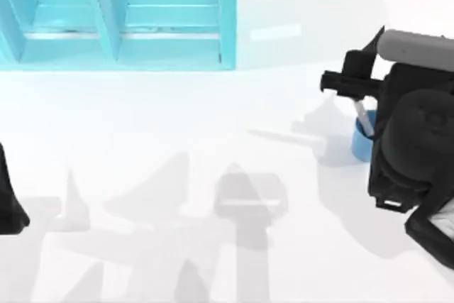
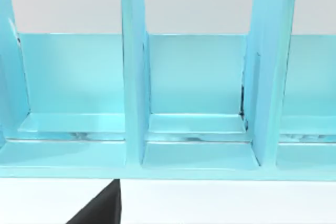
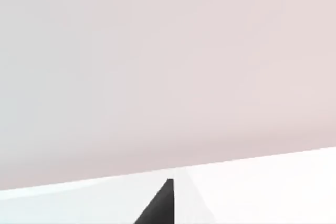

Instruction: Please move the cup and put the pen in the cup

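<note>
Most of the white table point(image 1: 177, 125) is bare through the middle and near side, so plenty of room to swing through there. The turquoise shelf unit point(image 1: 117, 15) blocks the far left, its upright dividers splitting it into narrow open bays. Over on the right it's crowded: the right arm point(image 1: 411, 140) hangs right over the blue cup point(image 1: 360, 143) with the pen point(image 1: 364, 117) poking out, so access from above is shut off.

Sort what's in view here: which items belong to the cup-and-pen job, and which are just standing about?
Job items:
cup, at the table's right, under the right arm
pen, slanting into the cup
right gripper, above them
left gripper, parked at the left edge

Standing about:
turquoise shelf unit, at the back left
</note>
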{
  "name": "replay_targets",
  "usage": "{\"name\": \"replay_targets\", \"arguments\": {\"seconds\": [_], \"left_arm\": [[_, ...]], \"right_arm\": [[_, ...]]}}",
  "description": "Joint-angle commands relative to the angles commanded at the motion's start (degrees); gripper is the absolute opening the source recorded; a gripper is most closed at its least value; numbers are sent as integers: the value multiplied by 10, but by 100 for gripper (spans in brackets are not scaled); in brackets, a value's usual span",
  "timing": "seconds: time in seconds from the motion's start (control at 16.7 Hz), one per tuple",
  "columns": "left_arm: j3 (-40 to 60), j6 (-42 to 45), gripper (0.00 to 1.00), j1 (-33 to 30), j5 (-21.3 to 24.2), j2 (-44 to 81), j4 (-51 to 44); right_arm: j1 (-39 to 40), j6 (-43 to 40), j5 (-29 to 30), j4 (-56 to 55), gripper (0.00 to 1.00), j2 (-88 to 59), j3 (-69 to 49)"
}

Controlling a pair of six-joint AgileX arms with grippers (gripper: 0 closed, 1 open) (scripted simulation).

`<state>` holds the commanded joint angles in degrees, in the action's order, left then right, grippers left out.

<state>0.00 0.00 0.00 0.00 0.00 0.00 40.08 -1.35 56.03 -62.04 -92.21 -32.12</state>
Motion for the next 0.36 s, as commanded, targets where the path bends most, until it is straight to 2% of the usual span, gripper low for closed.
{"name": "replay_targets", "arguments": {"seconds": [0.36], "left_arm": [[0,0,100,0,0,0,0]], "right_arm": [[0,0,0,0,100,0,0]]}}
